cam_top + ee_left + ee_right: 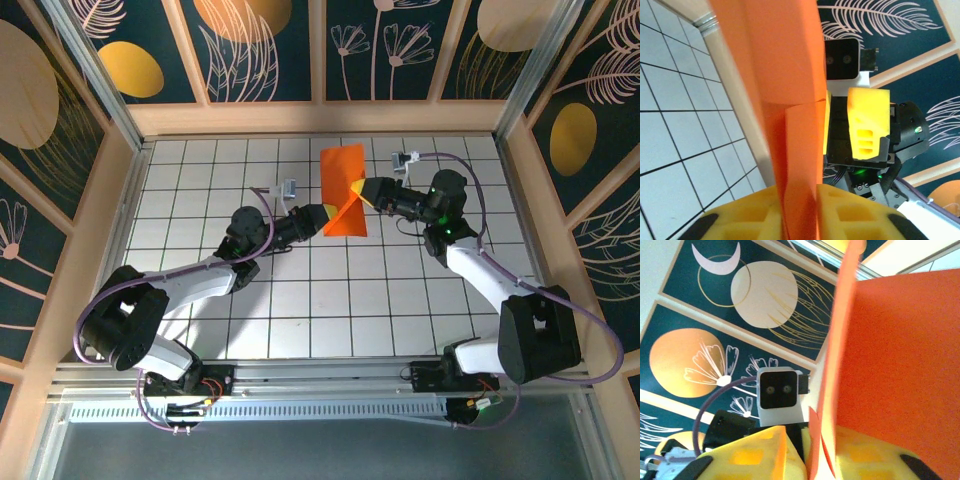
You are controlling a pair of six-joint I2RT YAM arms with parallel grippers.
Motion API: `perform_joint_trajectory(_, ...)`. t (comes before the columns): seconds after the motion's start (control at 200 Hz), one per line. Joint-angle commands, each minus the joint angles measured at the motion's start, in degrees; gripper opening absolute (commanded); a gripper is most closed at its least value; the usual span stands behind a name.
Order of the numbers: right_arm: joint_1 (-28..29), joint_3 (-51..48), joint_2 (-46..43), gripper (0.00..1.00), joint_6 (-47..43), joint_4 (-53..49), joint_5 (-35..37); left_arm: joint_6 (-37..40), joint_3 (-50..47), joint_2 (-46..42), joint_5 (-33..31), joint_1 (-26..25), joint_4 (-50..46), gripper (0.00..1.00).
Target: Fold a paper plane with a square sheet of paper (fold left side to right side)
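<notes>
The orange square sheet of paper [342,175] is partly folded and lifted off the white grid table, standing on edge between the two grippers. My left gripper [328,215] is closing on its lower left edge. In the left wrist view the two yellow fingers are close about the paper [785,75], but the left gripper [800,200] is not yet shut on it. My right gripper [365,192] is at the paper's right edge. In the right wrist view the paper [900,350] rests against one yellow finger, with a gap to the other; the right gripper [812,445] is open.
The white grid table [300,290] is ringed by a wooden rim [320,118], with patterned walls behind it. The two grippers face each other closely, and each wrist camera sees the other's camera housing [780,395] just beyond the paper.
</notes>
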Motion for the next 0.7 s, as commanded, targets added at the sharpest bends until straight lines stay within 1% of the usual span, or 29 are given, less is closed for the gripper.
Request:
perform_joint_trajectory(0.0, -0.77, 1.38, -2.12, 0.33, -5.85, -6.04, 1.44, 2.82, 0.99, -1.73, -1.35, -0.10, -3.00, 0.14)
perform_joint_trajectory(0.105, -1.23, 3.81, -3.58, 0.41, -14.06, -16.56, 5.73, 5.97, 1.60, -3.66, -2.61, -0.10, -9.58, 0.08)
perform_joint_trajectory(0.195, -1.18, 6.43, -5.11, 0.49, -22.52, -26.92, 12.78, 9.96, 2.45, -5.72, -3.99, -0.10, -17.07, 0.02)
perform_joint_trajectory(0.23, -1.17, 7.32, -5.72, 0.53, -25.36, -30.45, 16.17, 11.92, 3.21, -6.60, -4.96, -0.09, -21.51, 0.00)
perform_joint_trajectory(0.3, -1.29, 8.13, -6.84, 0.59, -30.07, -35.51, 22.74, 16.75, 5.73, -8.22, -7.93, -0.10, -32.59, 0.00)
perform_joint_trajectory(0.4, -1.36, 8.23, -8.00, 0.66, -34.71, -39.78, 31.75, 23.88, 10.39, -9.75, -14.11, -0.09, -49.42, 0.00)
perform_joint_trajectory(0.47, -1.39, 8.00, -8.35, 0.71, -37.03, -41.91, 37.63, 27.47, 13.50, -9.92, -18.20, -0.12, -59.03, 0.00)
perform_joint_trajectory(0.596, -1.49, 7.42, -8.02, 0.81, -39.54, -44.22, 46.53, 31.68, 19.07, -8.43, -23.23, -0.29, -72.49, 0.00)
perform_joint_trajectory(0.696, -1.55, 6.89, -7.49, 0.88, -40.45, -44.45, 50.96, 33.64, 23.51, -6.62, -27.98, -1.47, -80.97, 0.00)
